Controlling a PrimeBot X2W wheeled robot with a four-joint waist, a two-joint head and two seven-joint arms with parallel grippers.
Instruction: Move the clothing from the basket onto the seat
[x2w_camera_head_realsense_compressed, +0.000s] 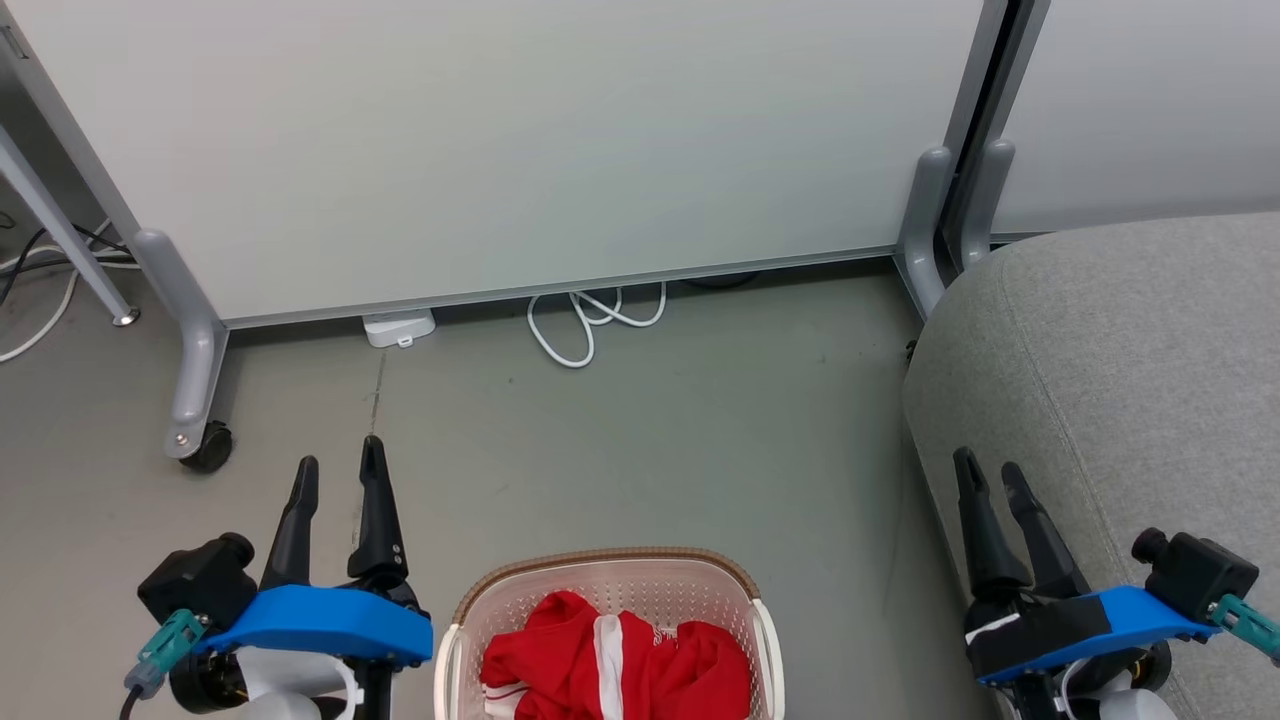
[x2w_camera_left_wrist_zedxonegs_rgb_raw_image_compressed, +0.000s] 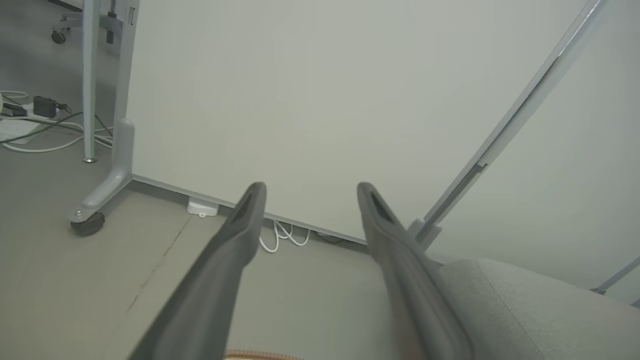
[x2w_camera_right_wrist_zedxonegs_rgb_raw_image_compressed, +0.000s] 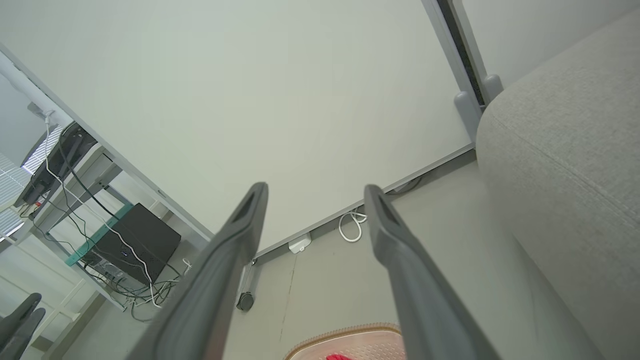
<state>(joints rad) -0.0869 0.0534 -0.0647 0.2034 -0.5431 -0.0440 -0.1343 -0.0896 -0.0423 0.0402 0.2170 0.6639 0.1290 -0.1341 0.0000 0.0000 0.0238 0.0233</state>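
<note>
the red and white clothing (x2w_camera_head_realsense_compressed: 615, 665) lies bunched inside the basket (x2w_camera_head_realsense_compressed: 610, 560), which stands on the floor (x2w_camera_head_realsense_compressed: 650, 440) with the grey seat (x2w_camera_head_realsense_compressed: 1130, 380) to its right. left fingers (x2w_camera_head_realsense_compressed: 378, 500) spread, holding nothing, left of the basket. right fingers (x2w_camera_head_realsense_compressed: 980, 520) spread, empty, by the seat's left edge.

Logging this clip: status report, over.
Left gripper, right gripper open, empty. Red-and-white striped clothing in cream perforated plastic basket. Grey upholstered seat at right. White cable loop by partition, off the path.
</note>
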